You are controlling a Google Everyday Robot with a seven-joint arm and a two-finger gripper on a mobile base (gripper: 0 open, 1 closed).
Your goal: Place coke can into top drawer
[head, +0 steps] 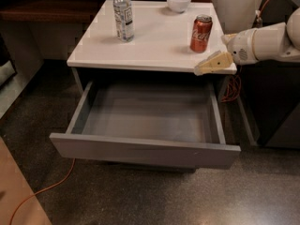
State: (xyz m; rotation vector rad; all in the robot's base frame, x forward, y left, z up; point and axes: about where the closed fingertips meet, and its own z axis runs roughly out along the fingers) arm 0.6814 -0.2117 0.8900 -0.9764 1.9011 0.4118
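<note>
The coke can, red with white script, stands upright on the white cabinet top near its right edge. The top drawer is pulled fully out below, and its grey interior holds nothing. My gripper reaches in from the right on the white arm. It hovers at the front right edge of the cabinet top, just in front of the can and slightly to its right, without touching it. It holds nothing.
A clear plastic bottle stands at the back left of the cabinet top and a white bowl at the back middle. An orange cable lies on the floor at the front left. A dark cabinet stands to the right.
</note>
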